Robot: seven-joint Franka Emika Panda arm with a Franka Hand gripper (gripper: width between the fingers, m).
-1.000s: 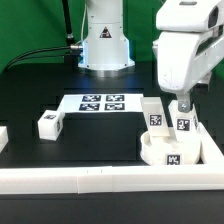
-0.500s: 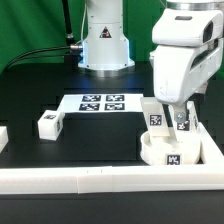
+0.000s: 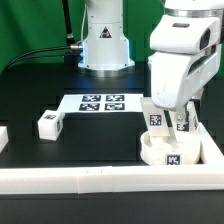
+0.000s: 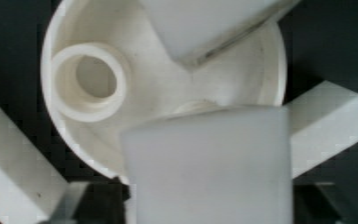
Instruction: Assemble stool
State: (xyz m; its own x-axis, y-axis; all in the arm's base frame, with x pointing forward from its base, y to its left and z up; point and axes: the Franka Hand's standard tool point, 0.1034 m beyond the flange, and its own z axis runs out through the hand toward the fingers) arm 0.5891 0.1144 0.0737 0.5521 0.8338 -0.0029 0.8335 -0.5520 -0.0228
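The round white seat [image 3: 149, 153] lies in the corner of the rails at the exterior view's right, with a tag on its side. One leg [image 3: 155, 114] stands upright in it. My gripper [image 3: 181, 117] is closing on a second tagged leg [image 3: 182, 126], upright on the seat beside the first. A third leg [image 3: 48, 124] lies loose on the table at the left. In the wrist view the second leg [image 4: 211, 160] fills the space between my jaws, above the seat [image 4: 149, 100] and its round socket [image 4: 91, 78]. The standing leg [image 4: 229, 28] shows beyond.
The marker board [image 3: 102, 102] lies flat mid-table in front of the robot base [image 3: 104, 45]. A long white rail [image 3: 90, 180] runs along the front and another [image 3: 212, 150] along the right of the seat. Rail pieces also show in the wrist view [image 4: 16, 150].
My wrist has lowered a little. The second leg stays at about the same spot on the seat.
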